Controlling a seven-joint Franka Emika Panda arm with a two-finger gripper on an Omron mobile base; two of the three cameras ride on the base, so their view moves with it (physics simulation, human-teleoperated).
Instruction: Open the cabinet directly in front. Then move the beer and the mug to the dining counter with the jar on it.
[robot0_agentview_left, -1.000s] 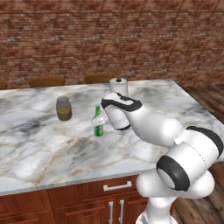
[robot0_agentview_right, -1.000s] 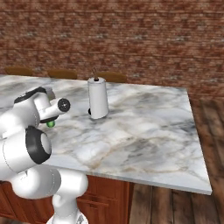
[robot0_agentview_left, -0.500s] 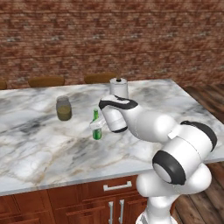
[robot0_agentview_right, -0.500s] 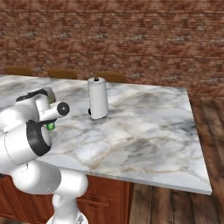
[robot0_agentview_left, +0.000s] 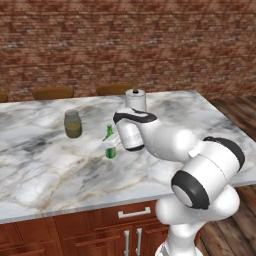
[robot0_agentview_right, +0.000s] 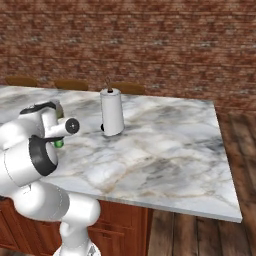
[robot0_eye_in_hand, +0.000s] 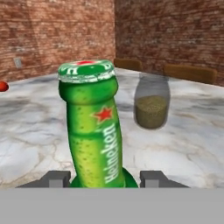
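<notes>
a red brick wall runs behind a wide marble table (robot0_agentview_left: 60, 175) on a red-brown wooden base. the pincer (robot0_agentview_left: 111, 145) reaches out low over the tabletop and has the beer bottle (robot0_eye_in_hand: 94, 131) between its two fingers (robot0_eye_in_hand: 56, 179), one on each side of the green glass low on the body, so it reads as gripping the bottle. the bottle stands upright, long axis vertical, neck rising straight ahead of the pincer, its base at or just above the marble; i cannot tell which. beyond the bottle and a little to its side stands the jar (robot0_agentview_left: 73, 124), lid on, partly filled with something olive-brown, near but apart. the paper-towel roll (robot0_agentview_right: 112, 112) stands behind the arm's wrist. judging from this, the bottle is still being carried forward and has yet to be set down.
</notes>
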